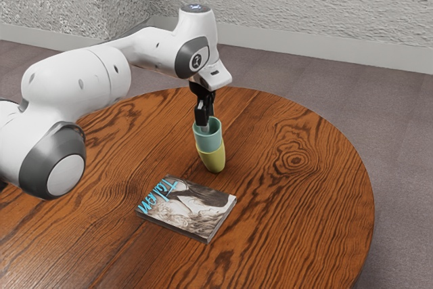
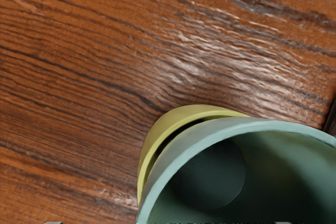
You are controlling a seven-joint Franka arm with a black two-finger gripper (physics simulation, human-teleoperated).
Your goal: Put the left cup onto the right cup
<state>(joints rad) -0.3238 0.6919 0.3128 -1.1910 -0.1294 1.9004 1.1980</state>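
A teal cup (image 1: 210, 136) sits nested inside a yellow-green cup (image 1: 214, 158) near the middle of the round wooden table (image 1: 304, 194). The stacked pair leans slightly. My gripper (image 1: 202, 122) comes down from above onto the teal cup's rim on the exterior view's left side, and its dark fingers stand wide apart, one on each side of the wall. In the wrist view the teal cup (image 2: 220, 182) opens just under my hand, and the yellow-green cup's rim (image 2: 168, 127) peeks out around it.
A book (image 1: 186, 206) with a printed cover lies flat on the table in front of the cups, toward the near edge. My arm spans the table's left side in the exterior view. Bare wood (image 2: 105, 51) surrounds the cups.
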